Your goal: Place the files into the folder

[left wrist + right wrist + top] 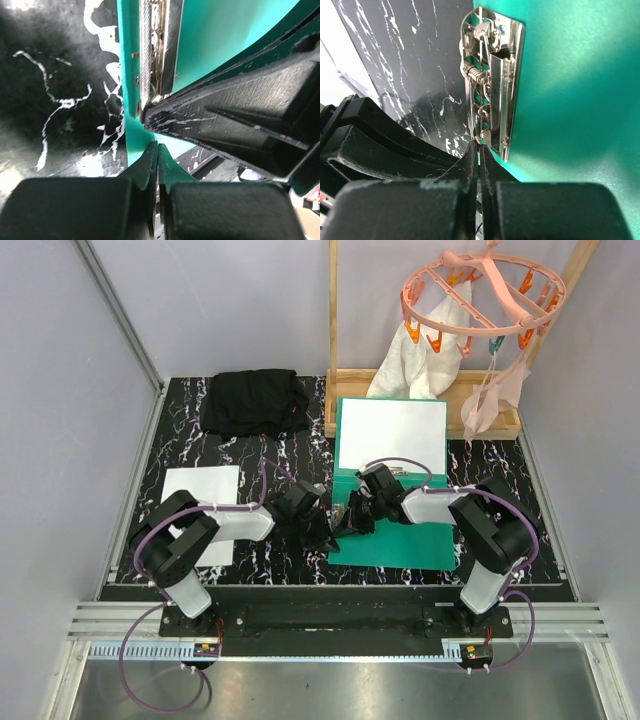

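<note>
Seen from above, the folder (390,546) lies open right of centre. One white sheet (392,433) rests on its far half, and the other sheet (200,502) lies well apart on the left. Both claws meet at the folder's left edge by the metal clip (492,85). The left gripper (158,150) is pinched narrow on the teal edge — apparently steadying it. The right gripper (479,152) has its fingers pressed together (nothing visibly between), likely to work the clip.

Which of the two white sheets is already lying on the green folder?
The far sheet, right of centre, resting on the upper half of the folder. The other sheet lies on the bare marbled table at the left, partly hidden by the left arm.
</note>
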Motion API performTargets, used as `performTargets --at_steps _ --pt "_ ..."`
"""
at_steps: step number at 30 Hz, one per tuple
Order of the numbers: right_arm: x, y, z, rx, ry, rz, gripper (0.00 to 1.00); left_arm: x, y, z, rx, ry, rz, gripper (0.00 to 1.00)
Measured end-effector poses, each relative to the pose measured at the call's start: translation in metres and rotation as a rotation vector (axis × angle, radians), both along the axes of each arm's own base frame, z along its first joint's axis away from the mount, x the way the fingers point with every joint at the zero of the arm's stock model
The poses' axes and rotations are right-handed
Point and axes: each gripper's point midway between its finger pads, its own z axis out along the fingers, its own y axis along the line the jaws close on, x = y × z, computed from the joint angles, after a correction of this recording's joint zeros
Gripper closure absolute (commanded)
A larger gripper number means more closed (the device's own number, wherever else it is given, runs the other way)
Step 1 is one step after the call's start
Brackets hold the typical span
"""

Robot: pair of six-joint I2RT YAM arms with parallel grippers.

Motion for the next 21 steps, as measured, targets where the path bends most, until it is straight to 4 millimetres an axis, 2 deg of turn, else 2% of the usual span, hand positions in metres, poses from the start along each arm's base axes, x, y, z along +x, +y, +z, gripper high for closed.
performTargets --at_steps 11,21 --pt "0.000 -0.005 -0.008 -0.136 -0.012 0.028 1.00 0.000 -0.002 -0.002 -0.032 0.011 0.045 1.00" --pt "-0.003 -0.006 -0.015 -0.150 0.012 0.025 1.00 0.000 -0.001 -0.002 -0.053 0.005 0.063 1.00"
